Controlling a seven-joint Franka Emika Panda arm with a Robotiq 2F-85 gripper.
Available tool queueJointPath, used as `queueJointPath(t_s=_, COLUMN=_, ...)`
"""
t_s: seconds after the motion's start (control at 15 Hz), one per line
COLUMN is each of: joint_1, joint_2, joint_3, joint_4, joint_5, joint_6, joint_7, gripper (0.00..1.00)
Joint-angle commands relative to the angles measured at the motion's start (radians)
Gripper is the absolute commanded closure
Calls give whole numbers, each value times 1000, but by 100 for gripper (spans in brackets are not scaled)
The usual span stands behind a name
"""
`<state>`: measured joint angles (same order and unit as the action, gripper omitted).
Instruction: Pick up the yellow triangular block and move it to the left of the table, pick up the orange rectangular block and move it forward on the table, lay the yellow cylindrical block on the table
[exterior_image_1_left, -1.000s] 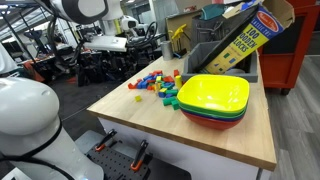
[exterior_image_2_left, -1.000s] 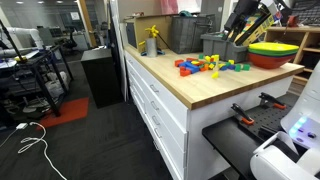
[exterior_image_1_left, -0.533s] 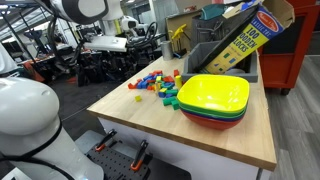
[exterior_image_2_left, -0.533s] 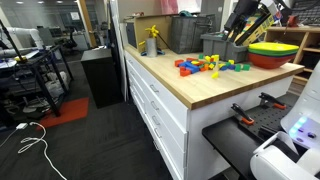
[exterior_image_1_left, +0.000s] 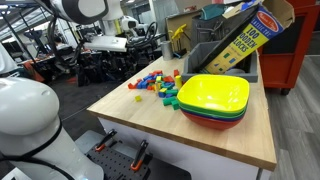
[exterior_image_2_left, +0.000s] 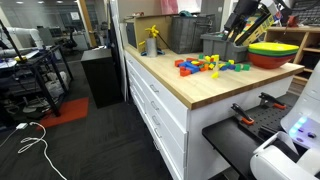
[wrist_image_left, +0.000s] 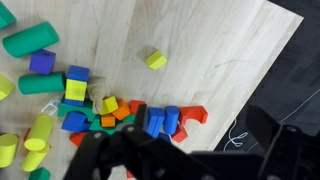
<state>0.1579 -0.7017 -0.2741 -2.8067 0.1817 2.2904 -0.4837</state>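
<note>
Though blocks (exterior_image_1_left: 160, 85) crowd pale wood table (exterior_image_1_left: 150, 122), gripper (wrist_image_left: 175, 155) blurred, fully open; lab (exterior_image_2_left: 45, 60) around.

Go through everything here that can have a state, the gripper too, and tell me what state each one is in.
gripper: dark and blurred above the blocks, fully open
bowls: stacked, upright, top yellow one empty
block box: tilted, not flat
green cylinder: lying on its side
small yellow block: alone, apart from the pile
table drawers: shut
</note>
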Motion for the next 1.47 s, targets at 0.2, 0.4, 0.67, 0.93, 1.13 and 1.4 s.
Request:
queueJointPath(t_s=0.2, joint_1=-12, joint_2=2, joint_3=12, joint_4=2, joint_5=11, joint_6=-3, joint_7=-7, gripper=0)
queueJointPath(t_s=0.4, joint_1=5, joint_2=57, joint_3=-12, joint_4=53, joint_5=11, joint_6=-2, joint_7=-56, gripper=0)
queueJointPath(t_s=0.67, joint_1=9, joint_2=187, joint_3=-33, joint_4=127, joint_5=32, joint_6=53, joint_7=-73, gripper=0)
queueJointPath(t_s=0.93, joint_1=-19, joint_2=356, joint_3=-31, joint_4=197, joint_5=43, joint_6=168, joint_7=-32, gripper=0)
queueJointPath(t_s=1.13, joint_1=-54, joint_2=467, joint_3=-2, joint_4=250, joint_5=48, joint_6=242, joint_7=20, gripper=0)
queueJointPath(t_s=1.4, joint_1=-106, joint_2=560, joint_3=49, joint_4=309, joint_5=36, joint_6=251, joint_7=112, gripper=0)
